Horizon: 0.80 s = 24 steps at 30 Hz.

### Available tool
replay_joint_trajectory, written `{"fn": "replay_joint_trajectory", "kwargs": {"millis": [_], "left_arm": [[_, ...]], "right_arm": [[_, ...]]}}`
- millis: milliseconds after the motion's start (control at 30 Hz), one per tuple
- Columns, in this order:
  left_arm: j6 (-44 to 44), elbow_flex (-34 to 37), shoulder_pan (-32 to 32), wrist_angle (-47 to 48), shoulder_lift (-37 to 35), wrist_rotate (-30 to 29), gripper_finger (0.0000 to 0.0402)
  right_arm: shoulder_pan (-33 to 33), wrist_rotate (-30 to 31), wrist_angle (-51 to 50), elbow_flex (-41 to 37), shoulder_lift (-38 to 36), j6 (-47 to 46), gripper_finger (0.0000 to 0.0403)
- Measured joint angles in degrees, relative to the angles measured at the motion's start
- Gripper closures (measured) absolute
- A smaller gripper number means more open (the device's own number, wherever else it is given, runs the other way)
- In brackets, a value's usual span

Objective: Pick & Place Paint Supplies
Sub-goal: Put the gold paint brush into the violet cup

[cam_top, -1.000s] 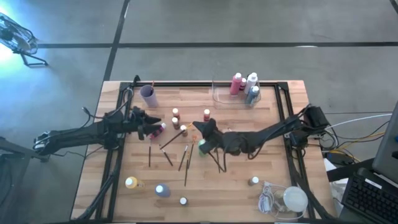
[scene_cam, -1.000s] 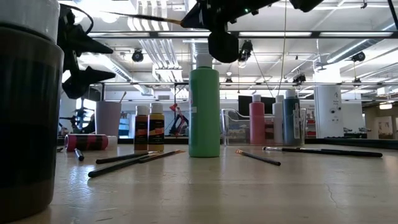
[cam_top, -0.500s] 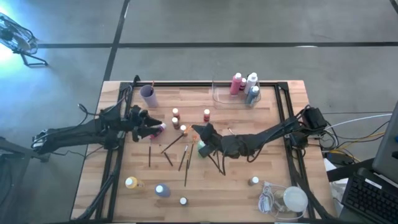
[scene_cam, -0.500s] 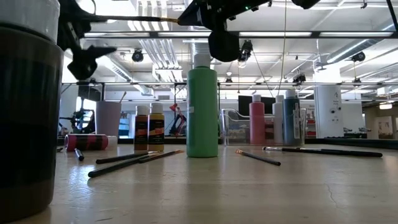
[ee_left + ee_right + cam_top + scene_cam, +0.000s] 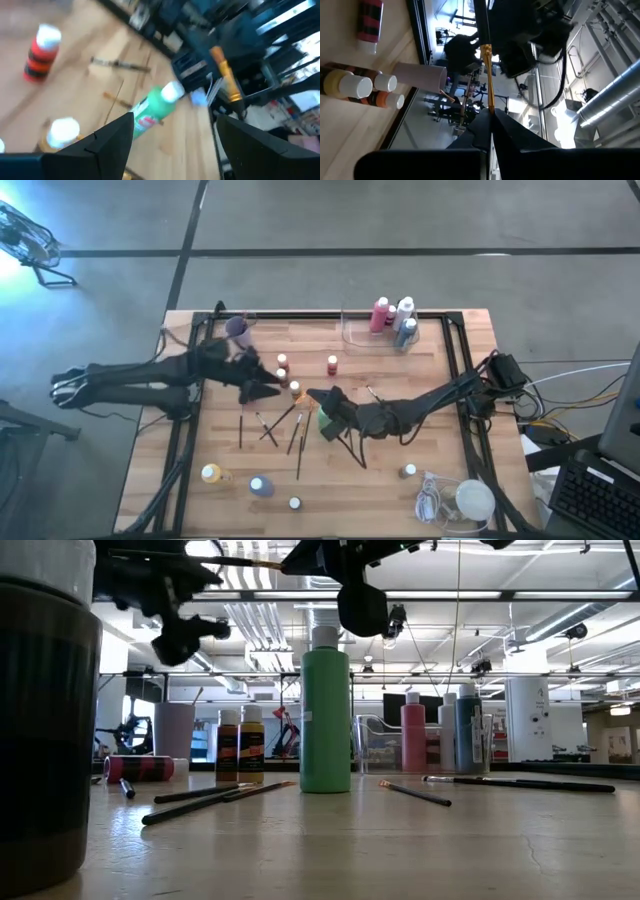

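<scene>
1. Moved right toward frame centre, the left gripper (image 5: 268, 388) is spread wide, empty, above the brown bottles (image 5: 283, 369).
2. The right gripper (image 5: 316, 396) is clenched on a paintbrush (image 5: 488, 80), raised beside the green bottle (image 5: 326, 418) at mid-worktop (image 5: 450, 430); a handover seems prepared.

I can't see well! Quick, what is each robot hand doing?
Left gripper: open, empty.
Right gripper: shut on a paintbrush.

Green bottle (image 5: 325, 715) had a white cap. Pink bottle (image 5: 413, 738), purple cup (image 5: 237, 331), pale wood surface (image 5: 450, 395) with black frame. Brush (image 5: 488, 80) had a gold band.
</scene>
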<state>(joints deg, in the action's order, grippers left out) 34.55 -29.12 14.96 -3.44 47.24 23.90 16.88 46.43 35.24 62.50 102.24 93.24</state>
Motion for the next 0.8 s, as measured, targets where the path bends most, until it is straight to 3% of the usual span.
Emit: {"fn": "replay_joint_trajectory", "kwargs": {"millis": [200, 367, 800], "left_arm": [[1.2, -8.4, 0.0, -0.5, 8.7, 7.1, 0.0113], [0.9, -14.4, 0.0, 0.1, 14.0, 8.9, 0.0113], [0.9, -19.9, -0.1, 1.5, 23.1, 16.4, 0.0113]], "right_arm": [[0.1, 0.0, -2.0, 0.0, 0.0, 0.2, 0.0394], [0.4, 0.0, -2.0, 0.0, 0.0, 0.2, 0.0394], [0.4, 0.0, -2.0, 0.0, 0.0, 0.3, 0.0394]]}}
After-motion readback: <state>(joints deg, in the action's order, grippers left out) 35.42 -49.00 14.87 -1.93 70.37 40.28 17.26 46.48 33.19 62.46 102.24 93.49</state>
